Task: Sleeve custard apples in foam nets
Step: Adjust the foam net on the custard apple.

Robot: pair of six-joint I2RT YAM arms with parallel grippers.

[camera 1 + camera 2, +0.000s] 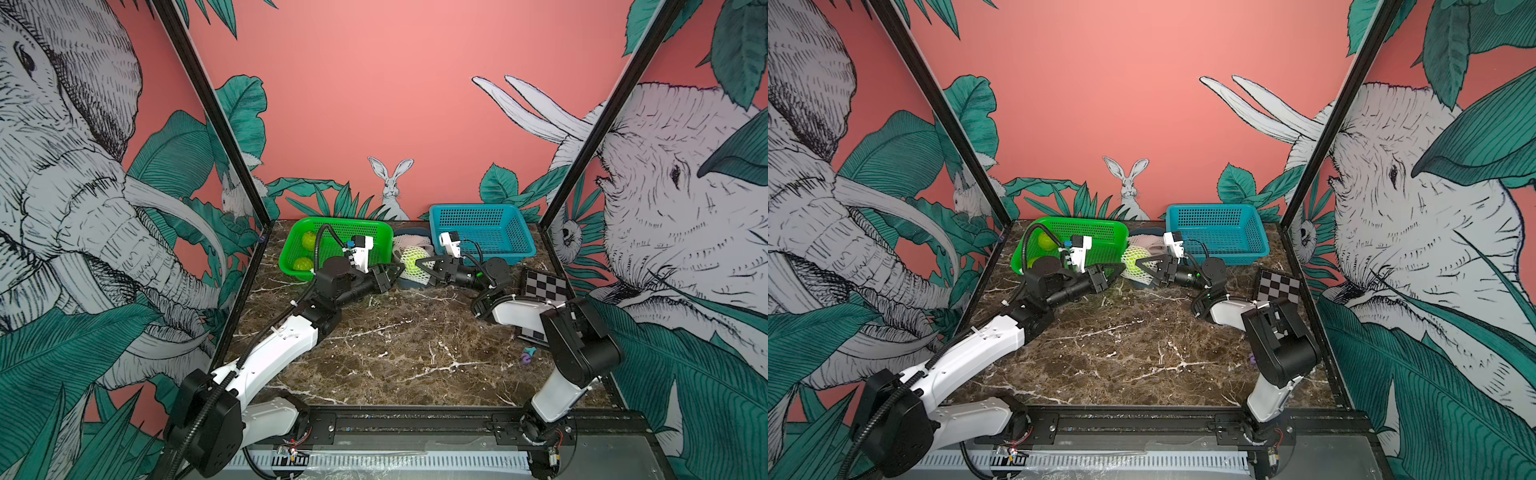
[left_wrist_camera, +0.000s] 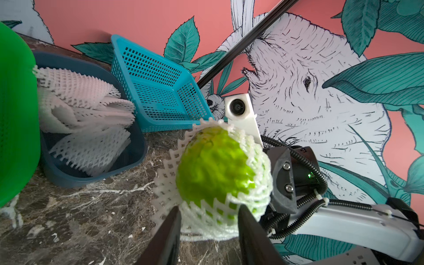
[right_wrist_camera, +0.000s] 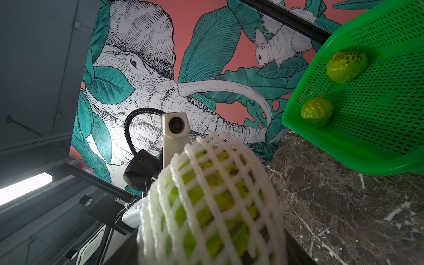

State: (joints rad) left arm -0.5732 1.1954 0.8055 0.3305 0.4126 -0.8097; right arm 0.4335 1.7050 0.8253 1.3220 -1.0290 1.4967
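Note:
One custard apple [image 2: 213,167], lime green and bumpy, sits partly inside a white foam net [image 3: 206,160] between the two baskets, held above the table. My right gripper [image 1: 417,270] is shut on this netted fruit from the right; the fruit hides its fingers in the right wrist view. My left gripper [image 2: 208,207] is at the fruit's left side. Its jaws stand apart, with the net's loose rim between the fingertips [image 2: 176,213]. Two more bare custard apples [image 3: 346,65] [image 3: 316,111] lie in the green basket [image 1: 340,220]. Spare foam nets [image 2: 85,103] fill the grey-blue tub [image 2: 91,176].
A blue basket [image 1: 473,206] with nothing in it stands at the back right, just behind my right wrist. A checkerboard card [image 1: 544,286] lies at the right edge, and a small purple object [image 1: 528,356] is nearer the front. Brown marble table [image 1: 395,340] spreads in front of both arms.

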